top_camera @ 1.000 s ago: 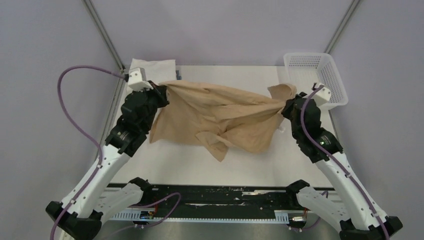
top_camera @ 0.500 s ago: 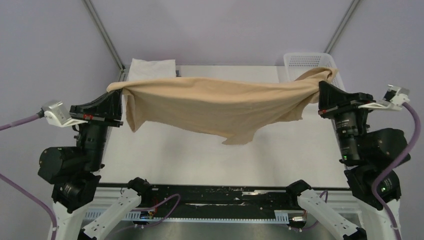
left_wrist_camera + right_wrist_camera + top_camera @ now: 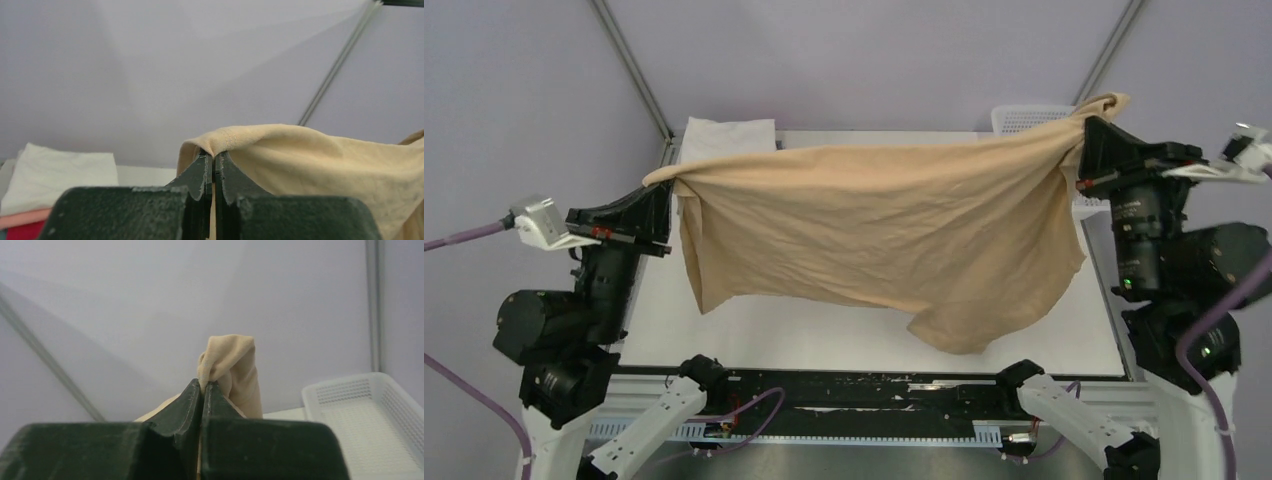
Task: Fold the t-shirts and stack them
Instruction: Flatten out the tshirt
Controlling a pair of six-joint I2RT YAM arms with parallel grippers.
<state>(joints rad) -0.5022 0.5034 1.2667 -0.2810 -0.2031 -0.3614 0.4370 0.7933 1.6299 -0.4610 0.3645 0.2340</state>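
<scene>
Hanging tan t-shirt (image 3: 874,235) blocks table (image 3: 824,335) middle; folded stack (image 3: 729,135) far-left, basket (image 3: 1029,118) far-right; near strip free.

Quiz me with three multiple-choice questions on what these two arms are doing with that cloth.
1. Where is the white mesh basket? A) far right B) far left C) near edge
2. What colour is the held t-shirt? A) red B) tan C) blue
3. How is the t-shirt held? A) flat on the table B) by one gripper C) hanging between both grippers
Answers: A, it shows beyond the right gripper; B, tan all over; C, the left gripper pinches the other end.
</scene>
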